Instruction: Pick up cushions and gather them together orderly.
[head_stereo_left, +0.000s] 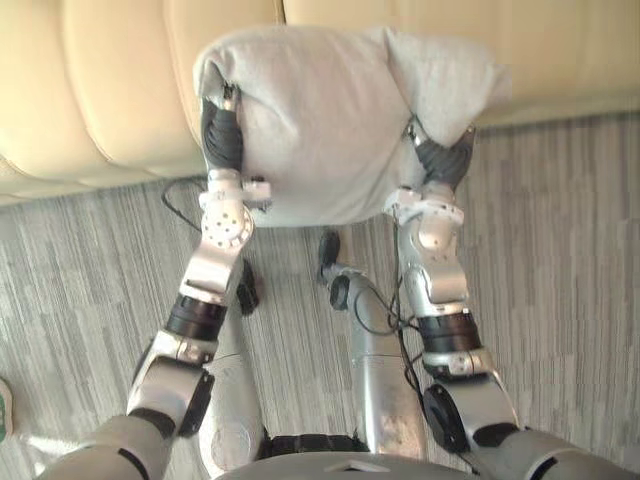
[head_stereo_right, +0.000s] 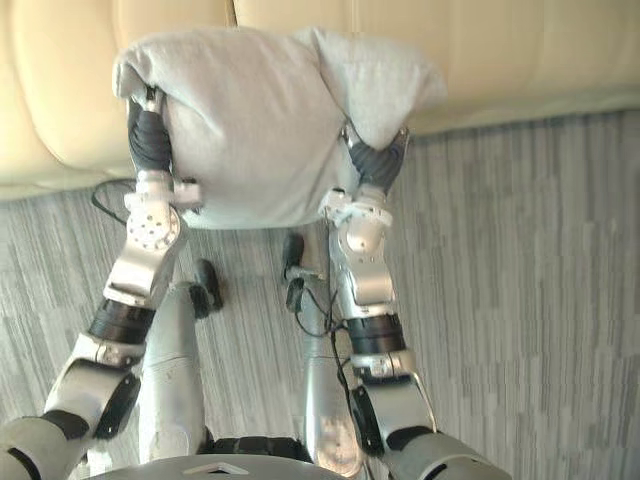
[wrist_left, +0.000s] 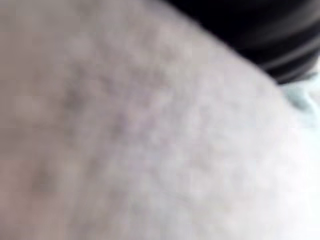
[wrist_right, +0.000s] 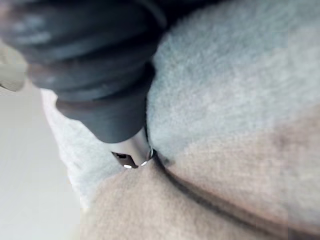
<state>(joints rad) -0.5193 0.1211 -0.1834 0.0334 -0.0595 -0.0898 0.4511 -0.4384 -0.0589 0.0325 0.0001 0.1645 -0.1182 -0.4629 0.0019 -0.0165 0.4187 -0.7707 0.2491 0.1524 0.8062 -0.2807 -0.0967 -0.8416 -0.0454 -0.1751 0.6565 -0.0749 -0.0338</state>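
A light grey cushion (head_stereo_left: 320, 120) is held up in front of me, squeezed between my two hands at about the height of the sofa's front edge. My left hand (head_stereo_left: 222, 135) presses into its left side and my right hand (head_stereo_left: 443, 158) into its right side, where the fabric bulges over the dark wrist covers. The cushion's cloth (wrist_left: 150, 125) lies right against the left wrist camera. In the right wrist view the right hand's dark cover (wrist_right: 100, 75) is sunk into the cushion (wrist_right: 230, 100).
A cream padded sofa (head_stereo_left: 100, 80) runs across the far side, its front edge just behind the cushion. Grey striped carpet (head_stereo_left: 560, 280) covers the floor below and to both sides.
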